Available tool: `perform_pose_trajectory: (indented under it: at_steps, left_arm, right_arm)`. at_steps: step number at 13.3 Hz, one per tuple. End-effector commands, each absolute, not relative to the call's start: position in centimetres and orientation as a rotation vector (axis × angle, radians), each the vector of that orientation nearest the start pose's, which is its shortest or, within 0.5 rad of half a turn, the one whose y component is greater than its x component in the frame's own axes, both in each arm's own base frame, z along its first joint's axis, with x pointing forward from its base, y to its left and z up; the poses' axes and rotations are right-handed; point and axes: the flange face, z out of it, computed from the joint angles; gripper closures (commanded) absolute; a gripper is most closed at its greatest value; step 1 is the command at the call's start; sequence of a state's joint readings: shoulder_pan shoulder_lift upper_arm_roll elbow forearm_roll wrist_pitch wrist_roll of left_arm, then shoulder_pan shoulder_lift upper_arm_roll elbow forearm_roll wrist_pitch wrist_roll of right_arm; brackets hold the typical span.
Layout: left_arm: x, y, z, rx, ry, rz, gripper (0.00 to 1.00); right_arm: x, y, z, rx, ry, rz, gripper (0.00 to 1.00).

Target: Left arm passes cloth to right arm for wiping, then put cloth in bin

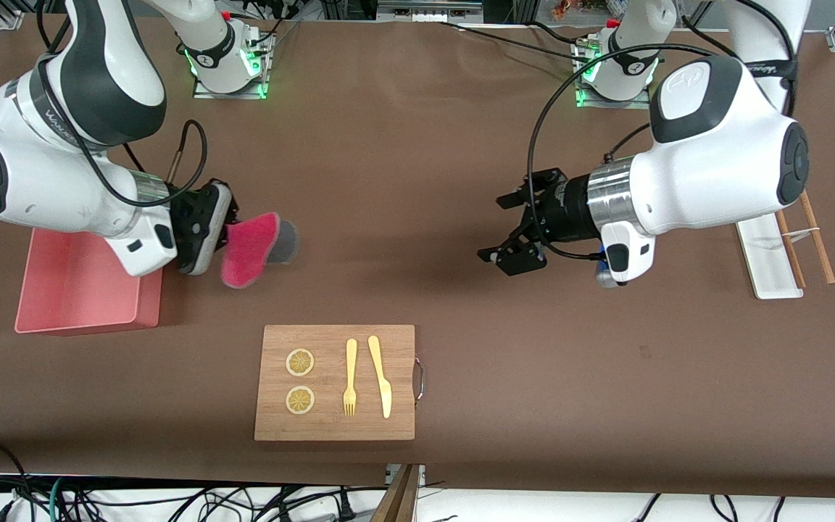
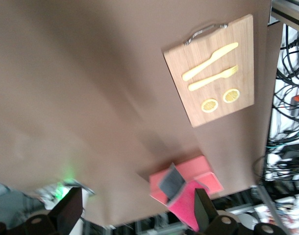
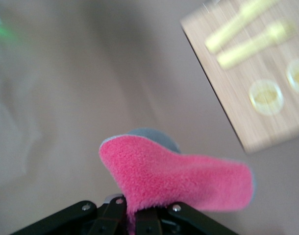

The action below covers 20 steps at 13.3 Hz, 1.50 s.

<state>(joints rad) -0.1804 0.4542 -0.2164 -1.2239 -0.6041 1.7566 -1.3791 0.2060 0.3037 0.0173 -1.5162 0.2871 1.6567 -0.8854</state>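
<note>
The right gripper [image 1: 223, 233] is clamped on one end of the cloth [image 1: 252, 249], which sticks out from its fingers in the air over the bare brown table [image 1: 403, 145], just beside the bin [image 1: 77, 286]. The cloth shows its fuzzy magenta face, with the dark grey face folded out at the free end; in the right wrist view the same cloth [image 3: 181, 178] fills the space in front of the fingers. The bin is a salmon-pink box with low walls, at the right arm's end of the table, partly under that arm. The left gripper [image 1: 515, 232] hangs over the middle of the table toward the left arm's end, its fingers spread wide apart and holding nothing, well apart from the cloth. Nearer to the front camera lies a wooden cutting board [image 1: 335, 383] with 2 lemon slices [image 1: 300, 362], a yellow fork [image 1: 350, 377] and a yellow knife [image 1: 380, 375] on it. A white tray [image 1: 769, 259] and two joined brown wooden rods lie at the left arm's end.
</note>
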Motion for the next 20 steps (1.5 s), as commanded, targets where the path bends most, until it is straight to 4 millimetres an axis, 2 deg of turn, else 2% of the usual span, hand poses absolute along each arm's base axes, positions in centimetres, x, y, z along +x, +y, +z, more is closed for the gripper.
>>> perform_pose_trajectory:
  at_steps: [1,2,3,5,8,10,12,14,15,16,18,20]
  left_arm:
    - [63.7,-24.7,54.9,2.372,1.142,-0.579,0.0]
    - [63.7,-23.5,54.4,2.44,1.076,-0.564,0.0]
    - [63.6,-22.2,53.8,2.552,0.957,-0.535,0.0]
    - [63.5,-20.3,53.1,2.673,0.826,-0.509,0.0]
    - [63.3,-17.6,52.1,2.875,0.554,-0.46,0.0]
    - [63.3,-15.7,52.3,2.97,0.32,-0.421,0.0]
    - [63.5,-12.8,52.5,3.003,0.133,-0.413,0.0]
    - [63.2,-10.3,53.8,3.005,-0.079,-0.389,0.0]
    - [62.9,-9.1,54.2,3.005,-0.126,-0.405,0.0]
    - [62.3,-8.3,55.1,3.042,-0.155,-0.409,0.0]
    - [61.2,-7.4,57.0,3.119,-0.249,-0.411,0.0]
    - [59.7,-6.9,58.3,3.137,-0.244,-0.38,0.0]
  right_arm:
    - [58.8,13.4,47.3,-2.652,-1.212,0.214,1.0]
    - [58.6,12.5,45.7,-2.707,-1.159,0.265,1.0]
    - [58.2,10.2,42.8,-2.796,-1.033,0.318,1.0]
    - [56.9,8.8,39.1,-2.853,-0.911,0.348,1.0]
    - [56.7,8.0,34.1,-3.041,-0.76,0.373,1.0]
    - [57.0,8.2,29.9,-3.068,-0.69,0.423,1.0]
    - [57.2,10.2,24.7,-3.062,-0.718,0.439,1.0]
    - [57.7,12.3,21.7,-3.107,-0.647,0.365,1.0]
    - [57.8,13.2,20.9,-3.123,-0.586,0.355,1.0]
    - [57.9,15.0,20.8,-3.137,-0.546,0.349,1.0]
    - [57.2,21.0,20.9,-3.169,-0.497,0.322,1.0]
    - [57.0,25.4,20.8,-3.187,-0.398,0.297,1.0]
